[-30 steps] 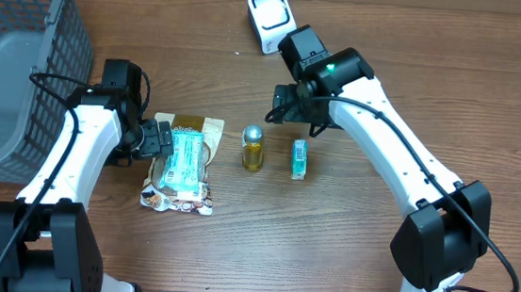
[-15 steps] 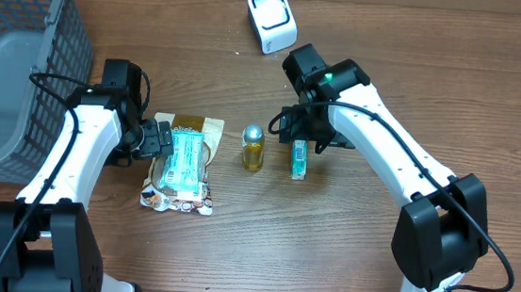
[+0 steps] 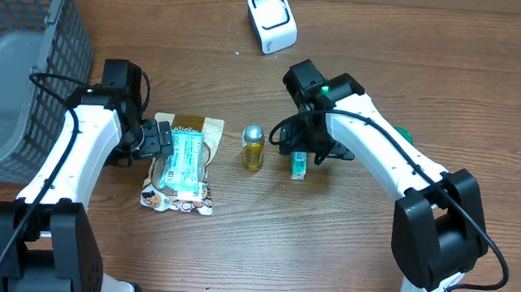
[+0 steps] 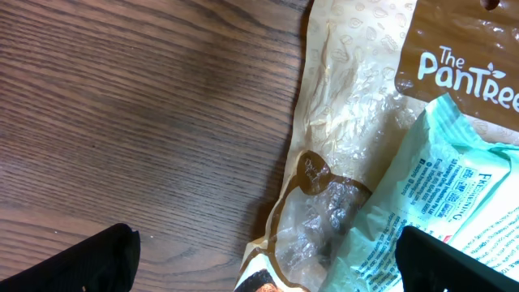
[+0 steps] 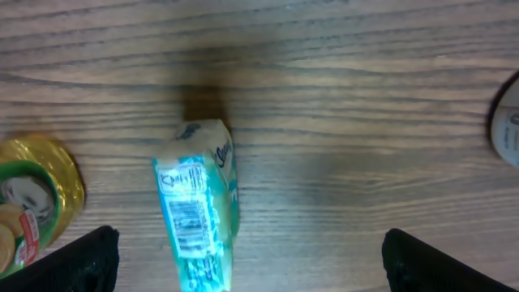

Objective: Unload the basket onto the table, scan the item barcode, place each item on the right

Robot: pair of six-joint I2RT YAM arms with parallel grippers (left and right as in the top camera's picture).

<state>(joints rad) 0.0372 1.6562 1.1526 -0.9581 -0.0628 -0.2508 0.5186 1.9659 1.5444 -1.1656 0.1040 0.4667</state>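
Teal packet (image 5: pixel 199 212) lies beneath the spread right gripper (image 5: pixel 255 261); untouched.

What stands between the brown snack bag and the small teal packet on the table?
A small golden bottle, touching neither the snack bag nor the teal packet; the overhead view shows it.

A grey mesh basket (image 3: pixel 13 58) sits at the left edge of the wooden table (image 3: pixel 392 44). A brown snack pouch (image 3: pixel 192 122) (a pale teal packet (image 3: pixel 184 156) lies on it) rests near a small yellow bottle (image 3: pixel 253 150).
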